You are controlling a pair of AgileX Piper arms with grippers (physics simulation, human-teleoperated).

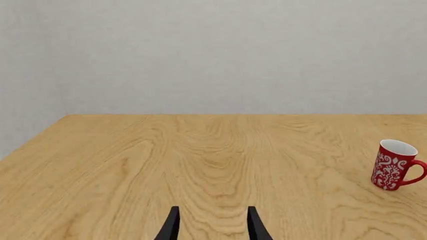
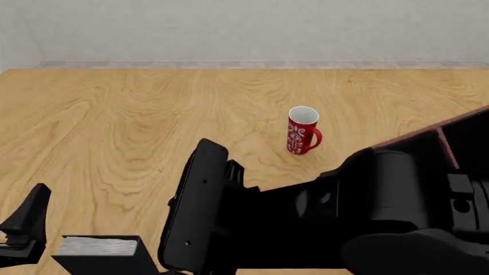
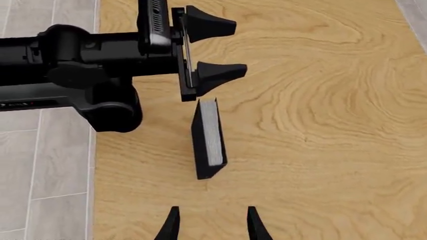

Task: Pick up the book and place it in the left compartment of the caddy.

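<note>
Above book (image 3: 208,137), right hand (image 3: 210,225) open

Table (image 2: 114,126): light wood, bold swirling grain, matte finish, runs wide across the front view. Far edge meets a plain pale grey wall (image 2: 244,28), faintly textured, no marks or fittings showing. Thin lighter strip along the wall's foot where the tabletop ends. Floor (image 3: 47,165): pale grey tiles with fine darker joints, seen past the table's near edge in the right wrist view. Light even and soft, shadows weak. Table's left corner falls away against the wall in the left wrist view.
</note>
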